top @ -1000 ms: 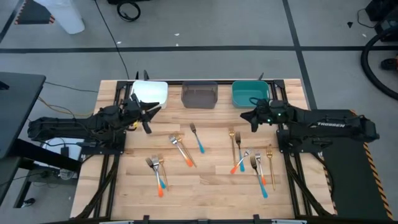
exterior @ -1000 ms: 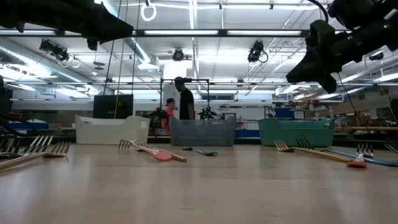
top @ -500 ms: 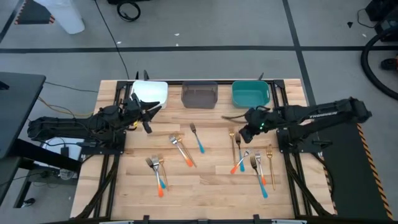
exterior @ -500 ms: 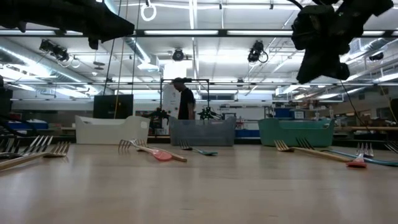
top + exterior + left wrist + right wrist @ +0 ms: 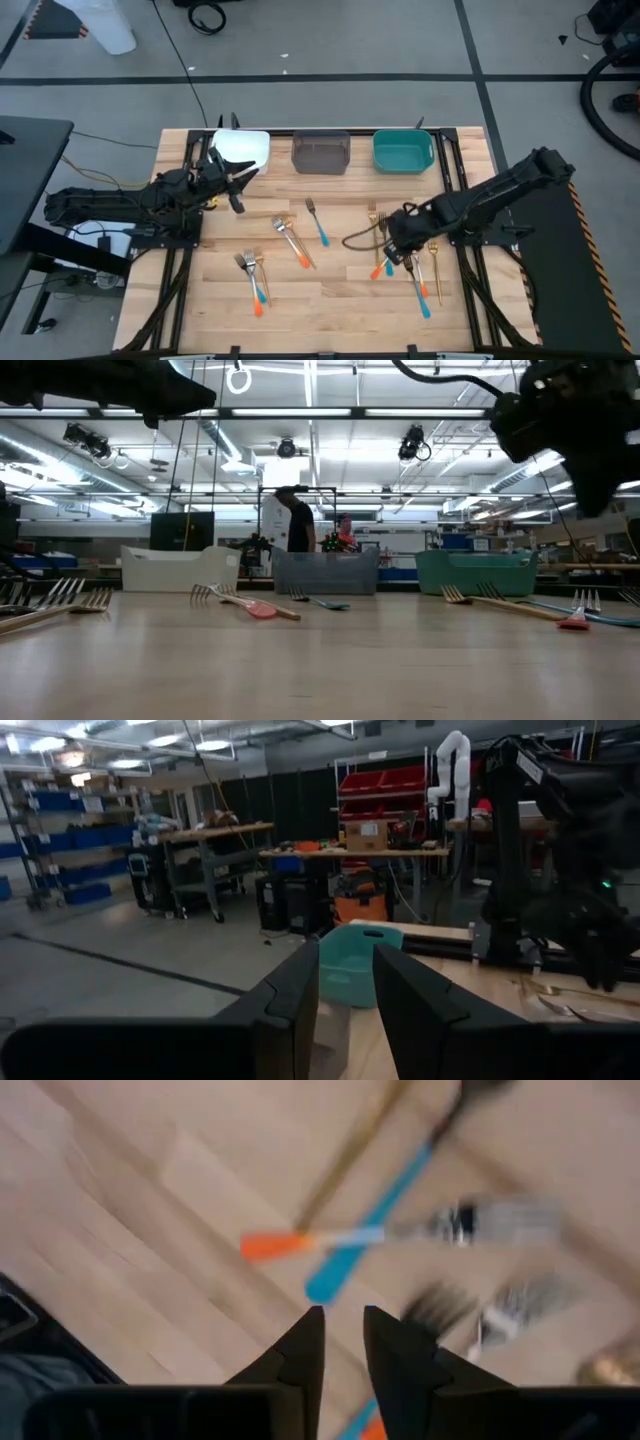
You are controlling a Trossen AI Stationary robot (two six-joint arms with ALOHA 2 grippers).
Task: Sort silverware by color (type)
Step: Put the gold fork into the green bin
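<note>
Sorting barely begun, by the look of it. White rectangular bin (image 5: pixel 243 147), grey bin (image 5: pixel 321 152) and teal bin (image 5: pixel 403 151) apparently without contents. Blue-handled, orange-handled and all-gold silverware (image 5: pixel 300 240) scattered across wooden table (image 5: pixel 330 290). Right gripper (image 5: pixel 402 250), fingers narrowly parted and gripping nothing, poised over right-hand cluster. Left gripper (image 5: pixel 236 180), likewise narrowly parted, waiting beside white bin.

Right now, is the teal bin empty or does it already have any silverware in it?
Empty, as far as the high view shows: the teal bin has a bare floor, and the forks lie on the table.
</note>
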